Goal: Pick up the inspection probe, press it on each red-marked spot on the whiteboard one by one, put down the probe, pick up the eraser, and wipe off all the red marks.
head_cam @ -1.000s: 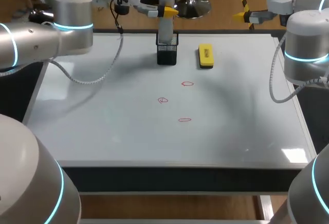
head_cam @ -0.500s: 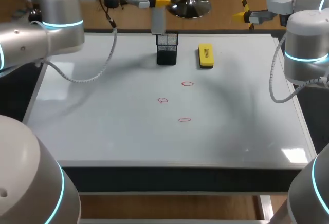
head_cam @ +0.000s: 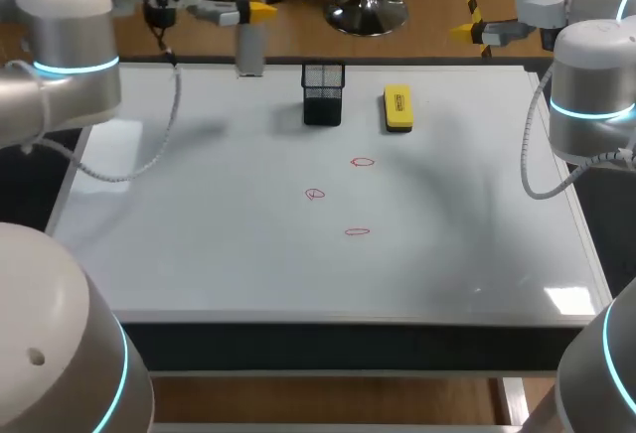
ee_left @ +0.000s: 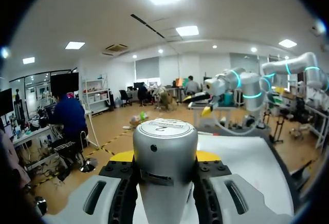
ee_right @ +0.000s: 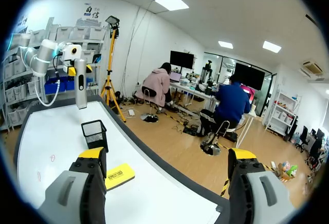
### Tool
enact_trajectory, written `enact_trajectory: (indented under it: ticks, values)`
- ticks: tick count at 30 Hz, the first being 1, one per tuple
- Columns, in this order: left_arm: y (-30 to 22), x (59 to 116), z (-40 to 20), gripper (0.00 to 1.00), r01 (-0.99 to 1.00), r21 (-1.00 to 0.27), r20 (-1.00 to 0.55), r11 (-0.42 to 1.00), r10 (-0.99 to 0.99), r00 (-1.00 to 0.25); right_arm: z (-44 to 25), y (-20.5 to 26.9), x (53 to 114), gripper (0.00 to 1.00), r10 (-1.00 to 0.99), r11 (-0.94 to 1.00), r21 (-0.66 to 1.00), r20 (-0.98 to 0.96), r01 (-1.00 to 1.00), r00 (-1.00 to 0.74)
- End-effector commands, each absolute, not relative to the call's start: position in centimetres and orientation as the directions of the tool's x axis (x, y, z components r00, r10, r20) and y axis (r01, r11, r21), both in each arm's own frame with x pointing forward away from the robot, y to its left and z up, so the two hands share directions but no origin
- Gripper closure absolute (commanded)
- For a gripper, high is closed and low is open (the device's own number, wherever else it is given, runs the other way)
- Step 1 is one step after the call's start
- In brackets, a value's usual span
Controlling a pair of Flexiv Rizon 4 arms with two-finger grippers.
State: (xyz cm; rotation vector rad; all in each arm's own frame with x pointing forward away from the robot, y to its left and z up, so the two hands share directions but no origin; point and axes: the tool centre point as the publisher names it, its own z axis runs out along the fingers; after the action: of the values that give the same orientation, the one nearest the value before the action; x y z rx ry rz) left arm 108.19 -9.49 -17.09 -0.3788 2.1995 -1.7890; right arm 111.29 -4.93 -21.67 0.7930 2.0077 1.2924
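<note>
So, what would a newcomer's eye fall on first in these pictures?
First, the left gripper, shut on the grey probe and holding it upright over the far edge of the whiteboard. Next, the three red marks near the whiteboard's middle, with the black mesh holder and the yellow eraser beyond them.

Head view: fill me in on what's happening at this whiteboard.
The left gripper is shut on the inspection probe, holding it upright over the far edge of the whiteboard, left of the black mesh holder. Three red marks sit unwiped mid-board, none under the probe. The yellow eraser lies beside the holder, untouched. The right gripper hangs open and empty at the right side.
</note>
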Motion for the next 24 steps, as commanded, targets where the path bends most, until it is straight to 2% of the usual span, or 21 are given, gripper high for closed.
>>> enact_trajectory:
  ticks: [1,11,24]
  values:
    - [-6.4,106.3,-17.3,1.00,-0.020,-0.983,-0.064,0.185,-0.439,-0.896,-21.7,-5.0,111.3,0.00,0.756,0.343,0.927,-0.174,0.155,-0.631]
    - [-2.3,105.5,-19.4,1.00,0.016,-0.986,-0.100,0.168,-0.509,-0.855,-21.7,-5.0,111.3,0.00,0.756,0.343,0.927,-0.174,0.155,-0.631]
    - [-0.2,105.2,-21.1,1.00,0.025,-0.985,-0.115,0.170,-0.543,-0.832,-21.7,-5.0,111.3,0.00,0.756,0.343,0.927,-0.174,0.155,-0.631]
